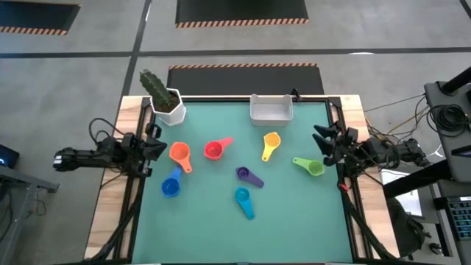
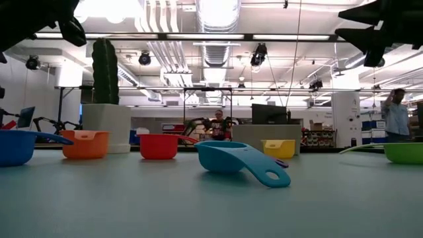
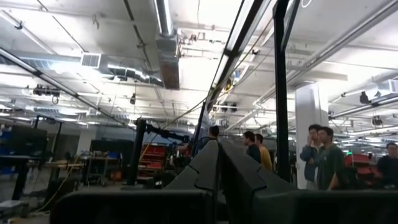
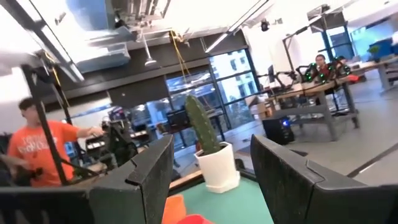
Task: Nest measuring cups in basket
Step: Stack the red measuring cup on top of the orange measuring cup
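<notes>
Seven cups [image 1: 243, 175] loose on mat, basket [image 1: 271, 110] empty, arms parked.

L tool [image 1: 157, 147] shut, R tool [image 1: 321, 142] open; both at table edges.

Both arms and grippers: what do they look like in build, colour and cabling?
Both arms are dark, nearly black, with jointed segments. The left gripper and the right gripper each end in two dark fingers. In the wrist views the fingers are flat, angular plates with stepped inner edges. Loose black cables loop around both arms near the table edges. No markings are legible.
</notes>
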